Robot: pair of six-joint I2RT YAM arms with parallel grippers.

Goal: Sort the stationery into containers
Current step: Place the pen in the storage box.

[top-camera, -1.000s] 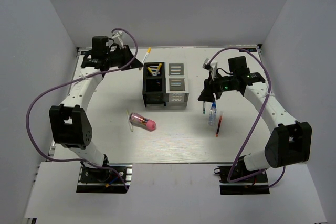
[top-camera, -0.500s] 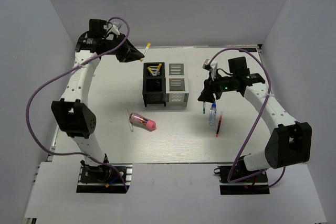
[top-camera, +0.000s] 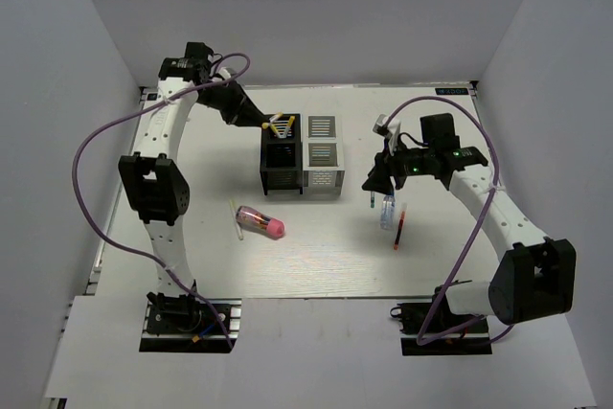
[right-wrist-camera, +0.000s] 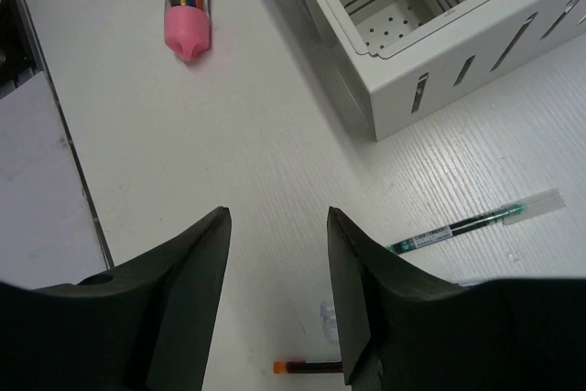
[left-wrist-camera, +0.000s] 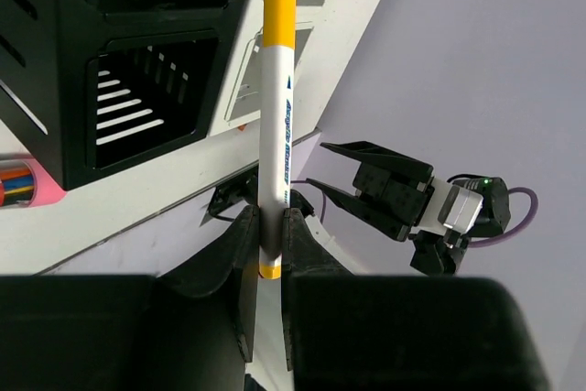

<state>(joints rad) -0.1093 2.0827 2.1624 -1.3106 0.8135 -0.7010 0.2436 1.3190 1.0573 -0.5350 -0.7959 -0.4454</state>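
Pen pinched in my left claw [left-wrist-camera: 268,237], close to the black box [left-wrist-camera: 137,61].
My left claw squeezes a yellow-and-white pen [left-wrist-camera: 275,107] near one end. The pen's far tip is up by the top of the black box, but I cannot tell if it is right over a cell. A few yellow pens [top-camera: 284,126] already stand in that box's back cell, so I think the job is only partly done. The white box [right-wrist-camera: 430,52] beside it has nothing in the cell I can see. My right claw [right-wrist-camera: 277,226] is spread wide and holds nothing, well above the worktop [right-wrist-camera: 275,116]. Left to sort are the green pen [right-wrist-camera: 458,226], red pen [top-camera: 398,227], little bottle [top-camera: 387,210], white pen [top-camera: 236,220] and pink tube [right-wrist-camera: 186,6], all lying on the worktop.
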